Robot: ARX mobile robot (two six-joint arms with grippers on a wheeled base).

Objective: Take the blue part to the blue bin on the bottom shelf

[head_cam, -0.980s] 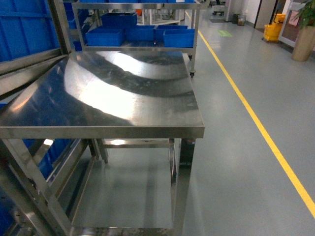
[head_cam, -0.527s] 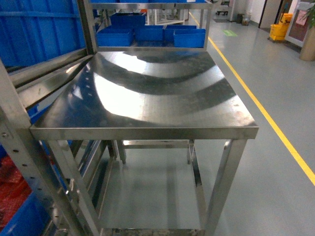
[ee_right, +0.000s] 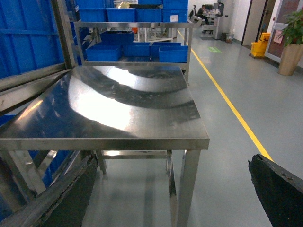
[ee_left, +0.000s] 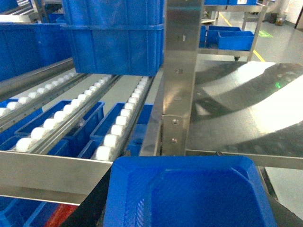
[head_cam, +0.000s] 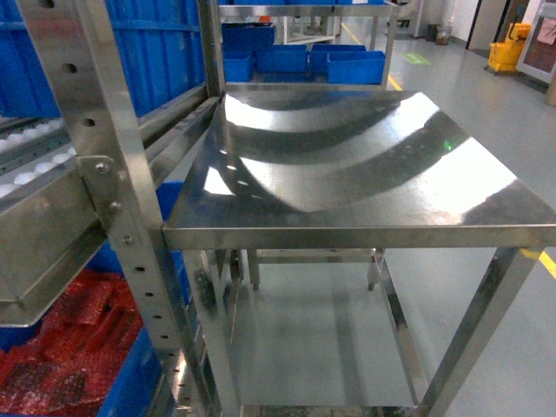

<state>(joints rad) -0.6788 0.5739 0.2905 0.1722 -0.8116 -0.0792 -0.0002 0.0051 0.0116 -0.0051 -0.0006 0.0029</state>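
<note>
The blue part shows in the left wrist view. A bright-blue tray-shaped thing with a raised rim fills the bottom of the left wrist view, right at my left gripper. One black finger lies along its left edge and the other along its right edge, so the gripper seems to hold it. Open blue bins stand on the level under the roller rails; the bottom shelf itself is hidden beneath them. My right gripper is open over the floor before the table, with nothing between its fingers.
The rack's steel post stands close at the left, beside a steel table. A blue crate of red bubble-wrap packets sits low left. A large blue crate rests on the rollers. A yellow floor line runs right.
The head view has swung left: the table slid to the right of the picture. The rack post, the roller level and the red-packet crate came into view on the left.
</note>
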